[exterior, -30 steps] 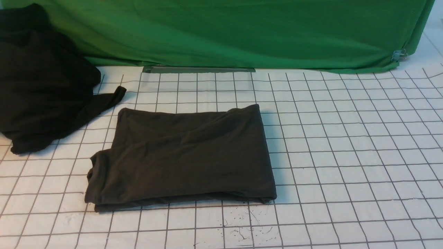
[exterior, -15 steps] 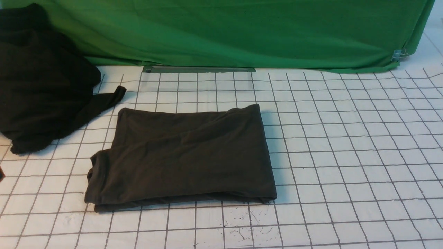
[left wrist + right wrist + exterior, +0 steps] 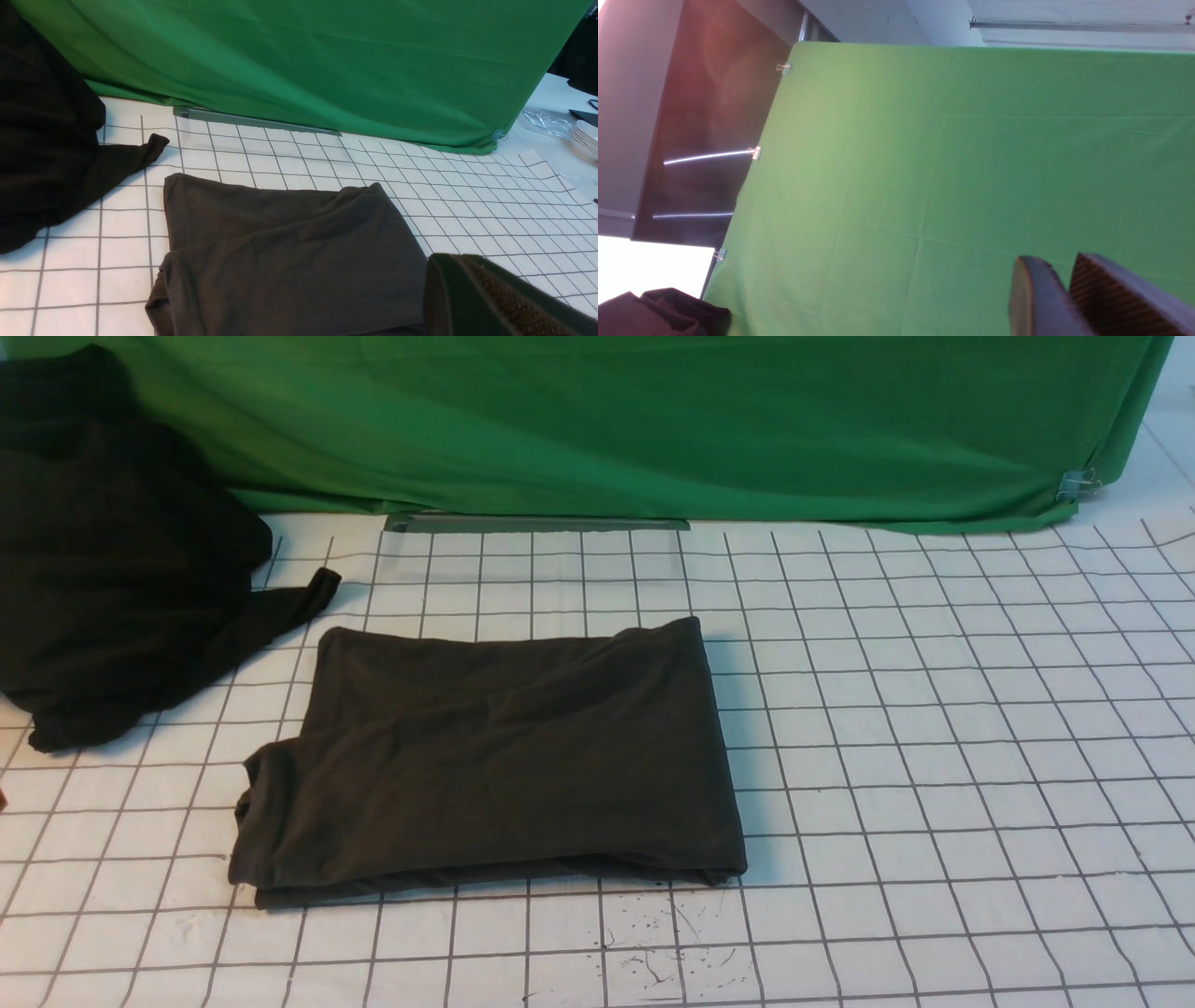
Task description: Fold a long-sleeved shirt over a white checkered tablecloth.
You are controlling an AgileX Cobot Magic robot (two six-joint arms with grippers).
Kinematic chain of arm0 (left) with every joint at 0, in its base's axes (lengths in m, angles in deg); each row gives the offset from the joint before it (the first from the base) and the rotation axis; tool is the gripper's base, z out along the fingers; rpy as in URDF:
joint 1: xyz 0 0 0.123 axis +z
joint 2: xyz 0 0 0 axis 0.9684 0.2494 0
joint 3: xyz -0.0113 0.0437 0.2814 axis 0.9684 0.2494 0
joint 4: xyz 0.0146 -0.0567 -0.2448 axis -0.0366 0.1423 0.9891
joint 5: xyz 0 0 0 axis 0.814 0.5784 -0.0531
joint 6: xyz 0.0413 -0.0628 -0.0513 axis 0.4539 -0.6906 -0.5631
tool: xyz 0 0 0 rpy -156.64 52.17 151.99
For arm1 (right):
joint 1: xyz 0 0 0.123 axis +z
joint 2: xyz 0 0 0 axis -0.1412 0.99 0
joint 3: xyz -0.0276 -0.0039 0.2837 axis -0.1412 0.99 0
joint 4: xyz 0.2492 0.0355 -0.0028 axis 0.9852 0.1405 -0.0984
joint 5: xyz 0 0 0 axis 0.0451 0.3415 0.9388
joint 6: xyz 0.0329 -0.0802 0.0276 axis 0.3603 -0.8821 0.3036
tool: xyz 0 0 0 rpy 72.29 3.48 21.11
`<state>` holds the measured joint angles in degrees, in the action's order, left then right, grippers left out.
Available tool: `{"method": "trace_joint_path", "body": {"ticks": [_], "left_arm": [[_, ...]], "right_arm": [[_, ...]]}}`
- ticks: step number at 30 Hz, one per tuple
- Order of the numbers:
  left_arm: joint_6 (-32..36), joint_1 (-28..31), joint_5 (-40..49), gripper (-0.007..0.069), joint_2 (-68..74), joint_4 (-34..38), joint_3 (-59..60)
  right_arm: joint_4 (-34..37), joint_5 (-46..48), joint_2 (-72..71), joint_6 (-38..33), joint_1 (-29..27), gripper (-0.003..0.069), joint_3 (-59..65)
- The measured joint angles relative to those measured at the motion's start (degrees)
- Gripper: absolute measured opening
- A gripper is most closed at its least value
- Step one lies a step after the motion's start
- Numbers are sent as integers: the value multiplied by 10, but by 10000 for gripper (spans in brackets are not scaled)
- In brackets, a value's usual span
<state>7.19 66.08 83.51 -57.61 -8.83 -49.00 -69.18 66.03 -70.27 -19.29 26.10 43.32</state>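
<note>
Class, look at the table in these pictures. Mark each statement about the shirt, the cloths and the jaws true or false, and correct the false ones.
1. The long-sleeved shirt lies folded into a rough rectangle on the white checkered tablecloth. True.
2. A gripper's jaws are clamped on the shirt. False: in the front view no gripper touches it.
3. A black heap of cloth sits to the robot's left of the shirt. True.
4. The green fabric lies spread flat beneath the shirt. False: it hangs behind the table, at its far edge.
5. The shirt's chest logo faces up. False: no print shows on the visible surface.
</note>
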Motion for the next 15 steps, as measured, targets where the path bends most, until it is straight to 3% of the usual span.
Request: {"method": "trace_joint_path", "body": {"ticks": [4,10,15], "left_arm": [[1,0,0,0,0,-1,0],[58,0,-2,1,0,-36,1],[110,0,-109,1,-3,-73,53]], "right_arm": [[0,0,0,0,0,125,0],[0,0,0,0,0,142,0],[0,0,0,0,0,158,0]]}}
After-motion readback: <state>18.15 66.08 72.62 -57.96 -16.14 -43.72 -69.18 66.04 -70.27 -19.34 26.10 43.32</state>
